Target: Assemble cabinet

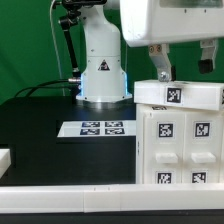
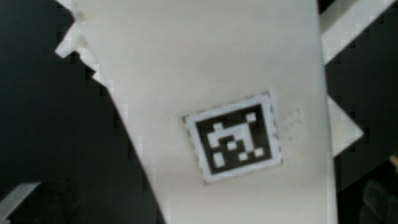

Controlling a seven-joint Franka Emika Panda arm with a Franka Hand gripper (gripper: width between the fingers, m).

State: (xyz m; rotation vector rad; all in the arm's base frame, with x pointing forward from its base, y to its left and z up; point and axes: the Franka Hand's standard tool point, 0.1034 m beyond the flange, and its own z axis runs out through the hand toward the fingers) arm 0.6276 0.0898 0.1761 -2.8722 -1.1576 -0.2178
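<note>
The white cabinet body (image 1: 180, 150) stands at the exterior view's right, with several black-and-white tags on its front. A separate white panel (image 1: 178, 95) with several tags lies across its top. My gripper (image 1: 183, 68) hangs just above that panel, with its fingers apart. In the wrist view the tagged panel (image 2: 222, 120) fills the picture between the dark fingers (image 2: 374, 190). There is a gap beside it, so the jaws stand open around the panel and are not closed on it.
The marker board (image 1: 100, 128) lies flat on the black table in the middle. The arm's white base (image 1: 103, 75) stands behind it. A small white part (image 1: 5, 158) sits at the exterior view's left edge. A white rail (image 1: 70, 195) runs along the front.
</note>
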